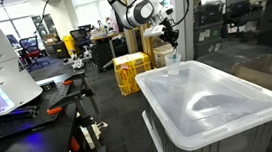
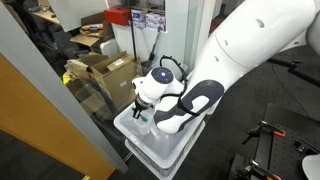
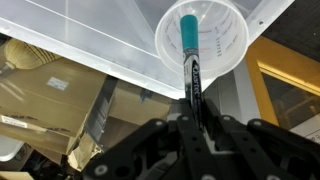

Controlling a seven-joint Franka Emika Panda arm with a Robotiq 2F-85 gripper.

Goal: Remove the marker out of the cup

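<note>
In the wrist view my gripper point(image 3: 196, 112) is shut on the marker point(image 3: 192, 62), a dark stick with a teal tip. The marker's tip reaches over the mouth of the small translucent cup point(image 3: 205, 45), which stands on the lid of the big white bin point(image 3: 90, 45). In an exterior view my gripper point(image 1: 170, 38) hangs just above the cup point(image 1: 174, 59) at the bin's far edge. In the exterior view from above, the gripper point(image 2: 141, 108) is over the cup point(image 2: 144, 123); the marker's teal can just be made out there.
The big translucent bin point(image 1: 214, 104) fills the foreground, with yellow crates point(image 1: 131, 71) behind it. A glass wall stands beside it. Cardboard boxes point(image 2: 105, 70) lie behind the glass. A dark workbench point(image 1: 34, 111) with tools stands to the side.
</note>
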